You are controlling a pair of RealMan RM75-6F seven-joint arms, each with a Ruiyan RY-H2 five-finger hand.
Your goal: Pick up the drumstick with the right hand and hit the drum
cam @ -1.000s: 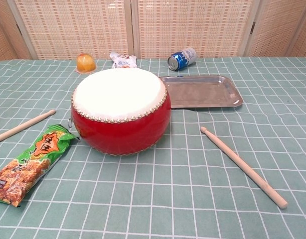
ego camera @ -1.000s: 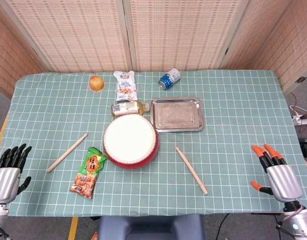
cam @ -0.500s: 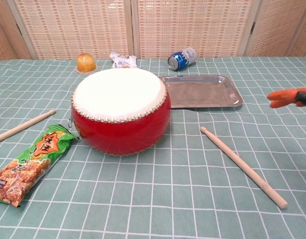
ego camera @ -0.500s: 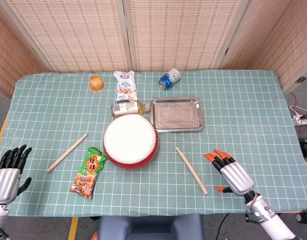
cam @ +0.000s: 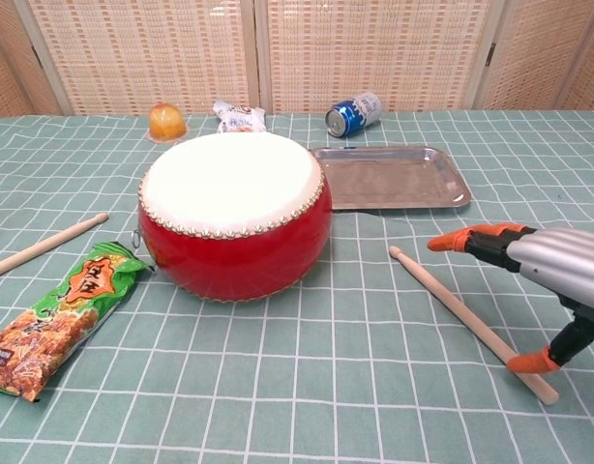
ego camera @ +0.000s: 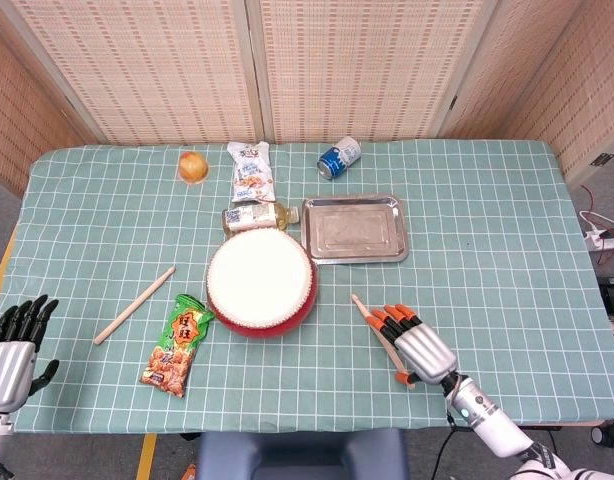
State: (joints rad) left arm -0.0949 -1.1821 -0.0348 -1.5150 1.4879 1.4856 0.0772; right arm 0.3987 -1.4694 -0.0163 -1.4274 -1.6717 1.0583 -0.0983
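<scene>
Chest view shows the right hand (cam: 558, 280) cut off at the frame edge, orange-tipped fingers (cam: 452, 241) spread and holding nothing, straddling the pale wooden drumstick (cam: 461, 314) lying flat beneath; whether they touch it is unclear. Beyond the fingertips sit the red, white-topped drum (cam: 234, 213) and the bare steel tray (cam: 389, 179). Head view catches the black-fingered left hand (ego camera: 12, 345) spread apart at the table's near corner, partly cropped.

the right hand (ego camera: 419, 347) has swept inward and now hovers open over the drumstick (cam: 442, 299).
</scene>
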